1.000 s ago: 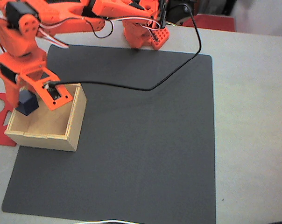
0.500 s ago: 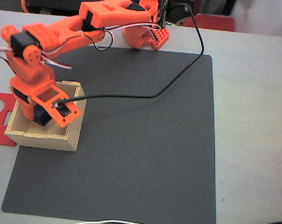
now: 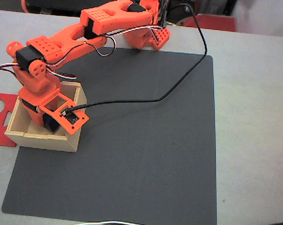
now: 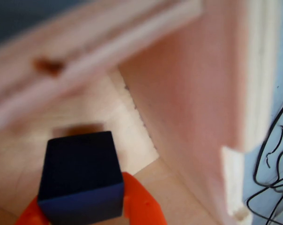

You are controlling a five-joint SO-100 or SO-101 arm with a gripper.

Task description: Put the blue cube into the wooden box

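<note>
Pale grey tabletop with a big dark mat laid over most of it, and a flat red cut-out piece poking out at the left edge in the fixed view. The wooden box sits on the mat's left side, right next to that red piece.

The orange arm reaches over from the back and dips into the box, with a black cable looping off the wrist. In the wrist view the jaws are clamped on the blue cube, orange fingers showing on either side of it. The cube is below the rim, box walls rising around it and the plywood floor just beyond. I can't tell if it's actually touching the floor or hanging just above it.

So I'd say this is the tail end of the placing step, cube inside but not released. Next move should be spreading the jaws to let it drop or settle, then lifting straight up so the fingers don't catch the near wall, which looks pretty close on the right in the wrist view.
</note>
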